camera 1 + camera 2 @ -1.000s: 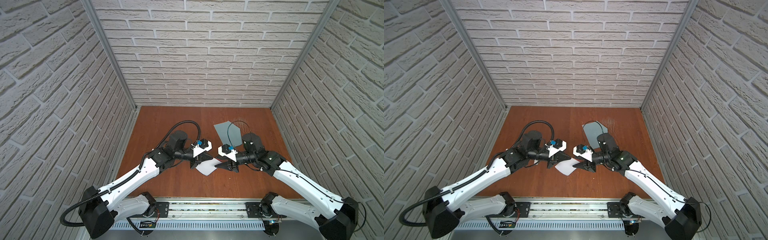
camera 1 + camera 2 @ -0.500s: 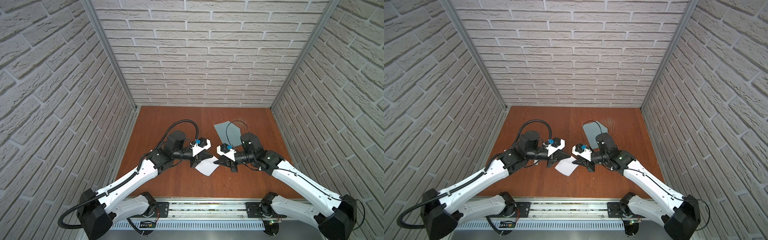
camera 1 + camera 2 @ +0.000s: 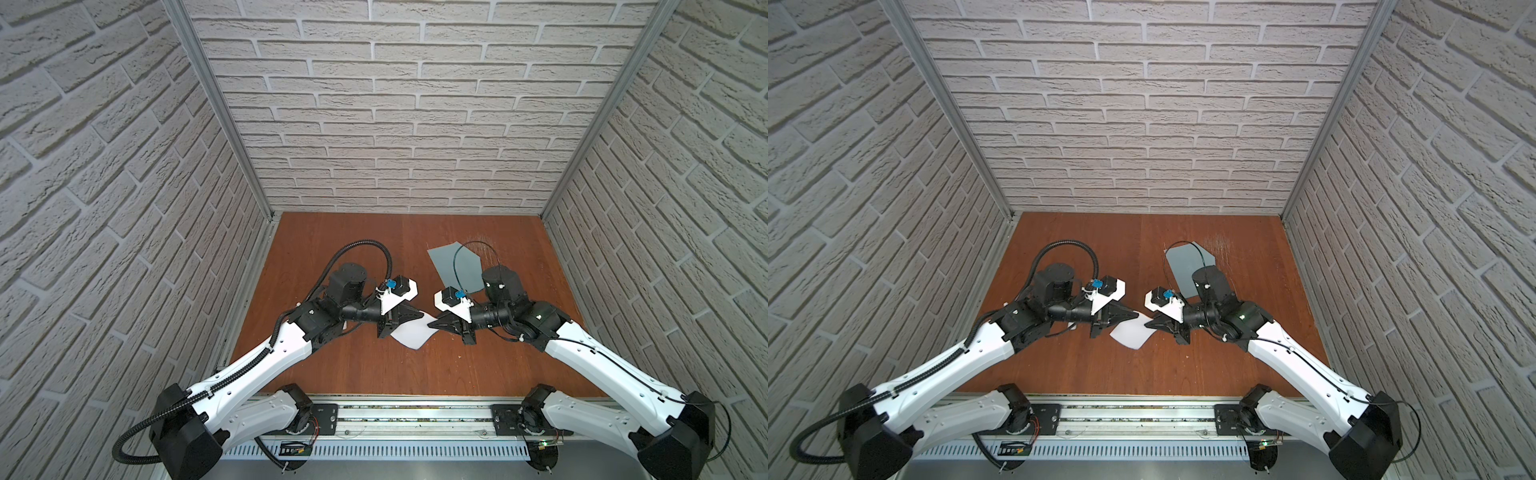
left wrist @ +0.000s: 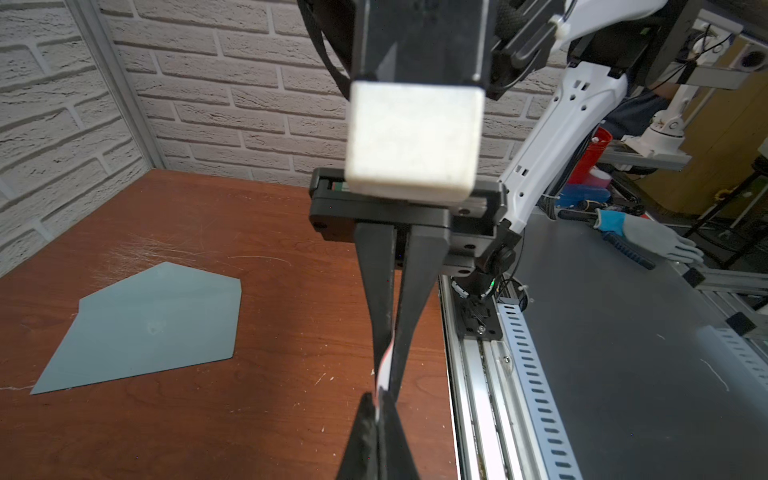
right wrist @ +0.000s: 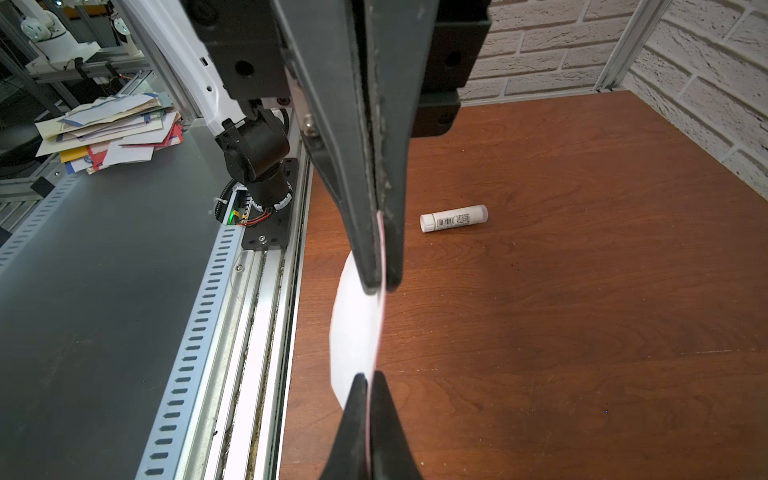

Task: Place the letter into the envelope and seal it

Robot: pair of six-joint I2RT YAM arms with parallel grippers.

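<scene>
Looking at both top views, you will find the letter (image 3: 411, 333) just below the centre of the frame, slung between the two tools and, as far as can be judged, held clear of the table (image 3: 365, 365). Your left gripper (image 3: 420, 318) is clenched on the letter's upper left edge. Your right gripper (image 3: 432, 324) is clenched on its right-hand corner, and the two sets of tips stand just beside one another. The right wrist view confirms both grasps: the letter shows there as a white sheet, bowed and nearly edge-on, running from the pinched fingers at the bottom centre of the frame up to the other pair closed on it at the centre. A red strip shows along its edge. In the left wrist view only that thin red-and-white edge of the letter is visible, caught between closed fingers at lower centre. The envelope (image 3: 455, 266) lies flat on the table slightly below and to the right of centre in both top views, well apart from the letter and partly hidden behind the right arm. A white stick (image 5: 454, 217) lies on its side on the table, right of centre in the right wrist view, touching nothing.
</scene>
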